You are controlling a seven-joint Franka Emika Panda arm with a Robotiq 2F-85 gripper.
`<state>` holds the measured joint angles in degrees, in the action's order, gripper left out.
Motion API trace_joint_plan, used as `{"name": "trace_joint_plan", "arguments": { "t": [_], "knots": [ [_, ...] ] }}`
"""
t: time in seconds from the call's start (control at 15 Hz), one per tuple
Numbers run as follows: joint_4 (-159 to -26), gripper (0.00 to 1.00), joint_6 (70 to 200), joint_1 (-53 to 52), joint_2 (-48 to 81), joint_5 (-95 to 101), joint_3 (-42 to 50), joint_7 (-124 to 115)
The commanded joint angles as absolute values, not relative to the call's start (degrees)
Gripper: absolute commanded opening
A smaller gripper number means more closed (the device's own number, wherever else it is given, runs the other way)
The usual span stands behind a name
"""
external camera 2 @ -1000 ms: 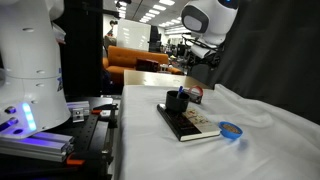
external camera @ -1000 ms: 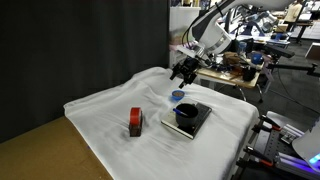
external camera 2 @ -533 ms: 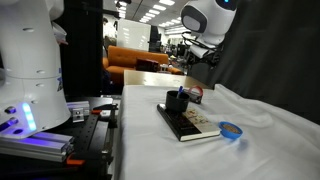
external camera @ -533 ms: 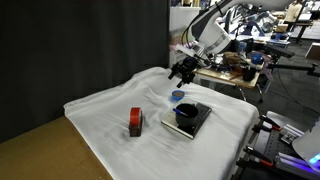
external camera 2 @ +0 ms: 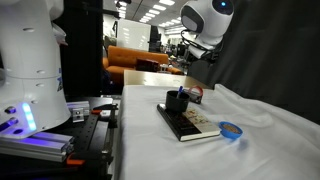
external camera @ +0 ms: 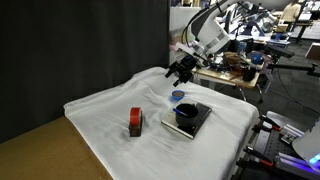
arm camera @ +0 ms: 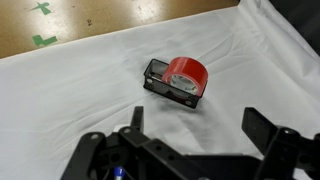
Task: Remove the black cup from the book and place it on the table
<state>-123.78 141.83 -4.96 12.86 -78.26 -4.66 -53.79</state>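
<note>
The black cup [external camera: 185,115] stands on the book [external camera: 200,121], which lies flat on the table's white cloth [external camera: 110,110]; both also show in an exterior view, cup [external camera 2: 177,101] on book [external camera 2: 195,124]. My gripper [external camera: 181,72] hangs in the air above and behind them, apart from the cup; it also shows in an exterior view [external camera 2: 192,52]. In the wrist view the gripper [arm camera: 195,128] is open and empty, its two fingers spread over white cloth. The cup and book are mostly hidden behind the gripper in the wrist view.
A red and black tape dispenser [external camera: 135,122] stands on the cloth and shows in the wrist view [arm camera: 176,79]. A blue round bowl [external camera: 178,96] lies by the book, also in an exterior view [external camera 2: 231,130]. A bare wooden table edge [external camera: 40,150] shows. A white robot base [external camera 2: 30,70] stands nearby.
My gripper has moved slightly upward. The cup, book and other things have not moved.
</note>
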Motion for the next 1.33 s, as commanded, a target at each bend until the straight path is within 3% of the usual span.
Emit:
{"name": "trace_joint_plan", "arguments": {
  "t": [0.0, 1.27],
  "knots": [
    [-123.4, 1.0, 139.5, -4.8, 13.0, -81.6, -4.5, -50.4],
    [-133.4, 1.0, 134.5, 0.5, 11.3, -82.0, 2.0, -42.6]
  ]
}}
